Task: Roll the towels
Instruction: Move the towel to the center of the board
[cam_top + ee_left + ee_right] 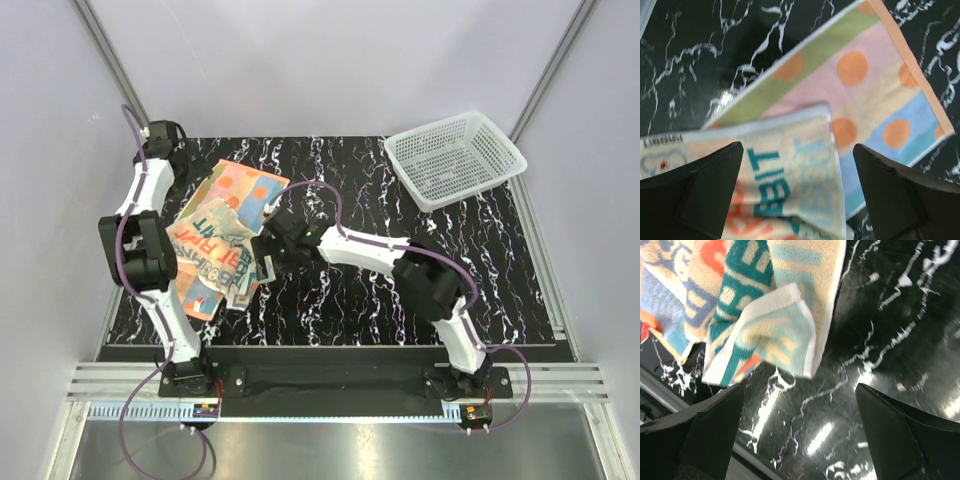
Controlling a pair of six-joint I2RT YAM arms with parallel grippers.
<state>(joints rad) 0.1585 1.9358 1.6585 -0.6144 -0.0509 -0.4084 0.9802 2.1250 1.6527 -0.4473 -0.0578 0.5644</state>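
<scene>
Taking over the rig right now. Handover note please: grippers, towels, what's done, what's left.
Grippers: the left gripper has its fingers open and holds nothing; it hangs over where the two towels overlap. The right gripper is also open and holds nothing, low by the cream towel's folded-over corner.
Towels: the cream printed cloth with teal and orange "RABBIT" lettering lies rumpled, partly on top of the orange cloth with coloured patches and dots, on the left of the black marbled table. The white plastic mesh basket sits far right.
Done: nothing rolled.
Left: separate, flatten and roll both towels.
</scene>
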